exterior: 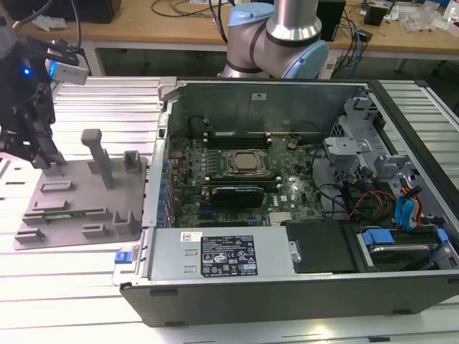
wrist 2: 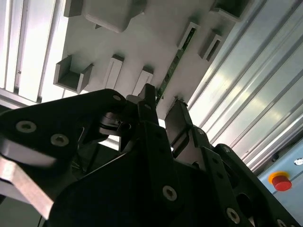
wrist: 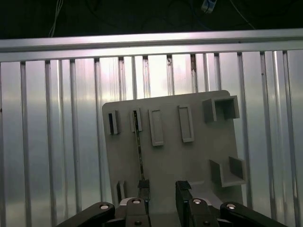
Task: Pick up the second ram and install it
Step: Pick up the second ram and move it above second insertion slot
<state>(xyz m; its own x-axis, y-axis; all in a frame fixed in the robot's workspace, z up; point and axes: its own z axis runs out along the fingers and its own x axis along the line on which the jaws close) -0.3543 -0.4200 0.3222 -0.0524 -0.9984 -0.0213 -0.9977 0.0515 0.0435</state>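
The second ram [wrist: 139, 151] is a thin green stick standing on edge in a slot of the grey fixture plate [wrist: 189, 161]. In the second wrist view the second ram [wrist 2: 173, 64] runs along the plate [wrist 2: 142, 42] and ends just in front of my fingertips. My gripper [wrist: 162, 187] is open just above the plate, and the stick lines up with one finger [wrist: 143, 189] rather than the gap. In the exterior view my gripper [exterior: 43, 159] hangs over the far left part of the plate [exterior: 72, 222]. Nothing is held.
An open computer case [exterior: 165, 236] lies at the exterior view's right of the plate, with the motherboard and silver processor [exterior: 247, 161] exposed. The arm's base [exterior: 276, 36] stands behind the case. A tall grey post rises from the plate. A red button [wrist 2: 282, 181] sits on a light-blue panel beside the slatted table.
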